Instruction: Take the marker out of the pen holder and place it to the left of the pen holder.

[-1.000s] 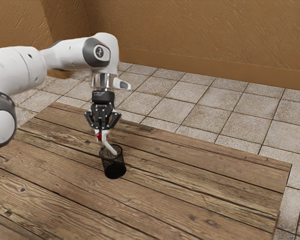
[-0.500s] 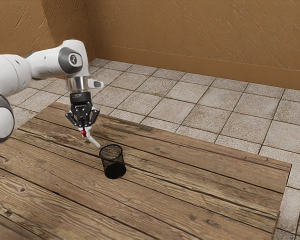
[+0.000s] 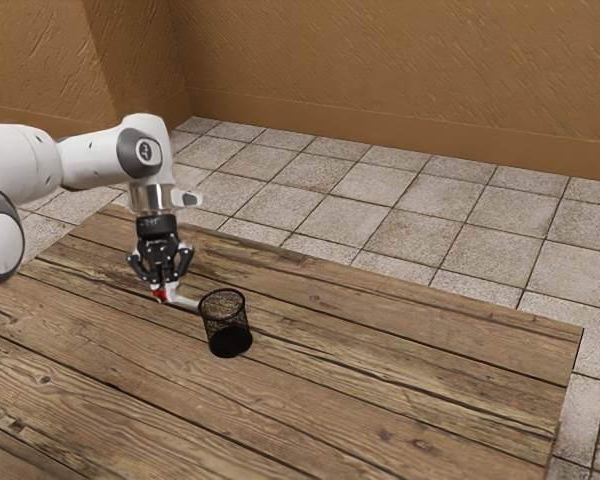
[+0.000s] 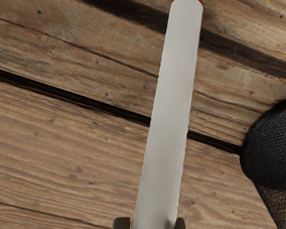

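My gripper (image 3: pixel 163 288) is low over the table on the exterior view's left of the pen holder, shut on the marker. From it the white marker (image 3: pixel 186 301), red near the fingers, points nearly level toward the black mesh pen holder (image 3: pixel 226 322), its far end near or against the rim; contact is unclear. The holder stands upright. In the wrist view, the gripper (image 4: pixel 151 223) has a dark fingertip on each side of the marker (image 4: pixel 170 109), and the pen holder (image 4: pixel 274 148) is beside it. Whether the marker touches the table is unclear.
The wooden plank table (image 3: pixel 380 400) has its far edge behind the gripper and holder. Beyond lie floor tiles (image 3: pixel 370 190) and a brown wall (image 3: pixel 400 80).
My hand carried the marker out of the pen holder toward the exterior view's left, then came lower. The marker has tipped from steep to nearly level. The holder stayed in place.
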`<state>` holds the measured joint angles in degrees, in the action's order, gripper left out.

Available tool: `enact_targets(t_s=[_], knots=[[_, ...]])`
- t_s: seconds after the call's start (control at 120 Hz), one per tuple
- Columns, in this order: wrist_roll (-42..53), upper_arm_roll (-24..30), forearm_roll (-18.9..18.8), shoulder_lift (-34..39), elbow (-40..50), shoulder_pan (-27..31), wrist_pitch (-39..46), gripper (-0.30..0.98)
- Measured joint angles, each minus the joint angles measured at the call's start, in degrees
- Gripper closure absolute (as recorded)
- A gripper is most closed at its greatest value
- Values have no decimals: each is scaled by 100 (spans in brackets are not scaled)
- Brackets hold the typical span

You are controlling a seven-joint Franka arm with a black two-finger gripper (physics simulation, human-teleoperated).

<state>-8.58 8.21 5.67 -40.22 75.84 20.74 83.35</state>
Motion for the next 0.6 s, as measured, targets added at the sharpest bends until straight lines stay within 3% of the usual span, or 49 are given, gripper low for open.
enact_targets(t_s=[0.367,0.533,0.6], knots=[[98,-97,2,-91,437,67,95,72],[193,-125,9,-100,396,57,140,39],[300,-134,15,205,387,72,152,28]])
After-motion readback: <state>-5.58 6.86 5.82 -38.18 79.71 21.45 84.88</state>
